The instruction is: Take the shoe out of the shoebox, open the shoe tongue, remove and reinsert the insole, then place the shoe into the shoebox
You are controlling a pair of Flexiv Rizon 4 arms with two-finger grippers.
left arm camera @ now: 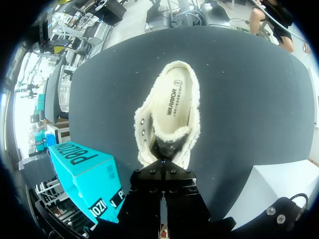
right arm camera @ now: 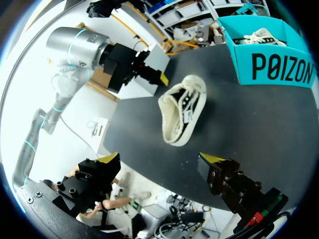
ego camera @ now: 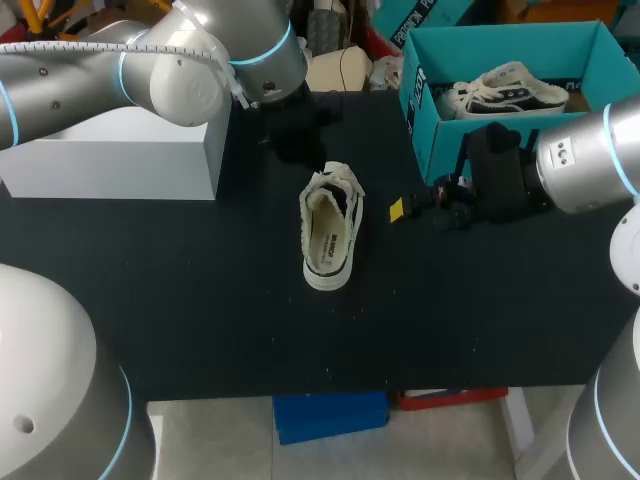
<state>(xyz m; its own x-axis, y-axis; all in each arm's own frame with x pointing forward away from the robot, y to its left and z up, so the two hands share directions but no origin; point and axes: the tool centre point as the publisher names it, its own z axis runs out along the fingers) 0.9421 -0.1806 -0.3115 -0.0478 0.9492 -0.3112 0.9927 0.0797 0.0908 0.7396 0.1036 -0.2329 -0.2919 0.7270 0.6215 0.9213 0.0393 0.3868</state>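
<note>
A cream low-top shoe [ego camera: 328, 228] with black sides and fleecy lining lies alone mid-table, its insole showing inside. In the left wrist view the shoe [left arm camera: 169, 117] is just ahead of my left gripper [left arm camera: 163, 191], whose dark fingers are pressed together with nothing in them. From above, that left gripper [ego camera: 292, 140] hangs behind the shoe. My right gripper [ego camera: 400, 210] is to the shoe's right, fingers wide open and empty. Seen from its own wrist, the shoe [right arm camera: 183, 108] lies ahead of the right gripper [right arm camera: 159, 158]. The teal shoebox [ego camera: 432, 120] at the back right holds a second shoe [ego camera: 505, 92].
A white box [ego camera: 120, 155] sits at the back left under my left arm. The teal shoebox [right arm camera: 271, 69] stands beyond the shoe in the right wrist view, and the shoebox [left arm camera: 87, 179] is beside my left gripper in the left wrist view.
</note>
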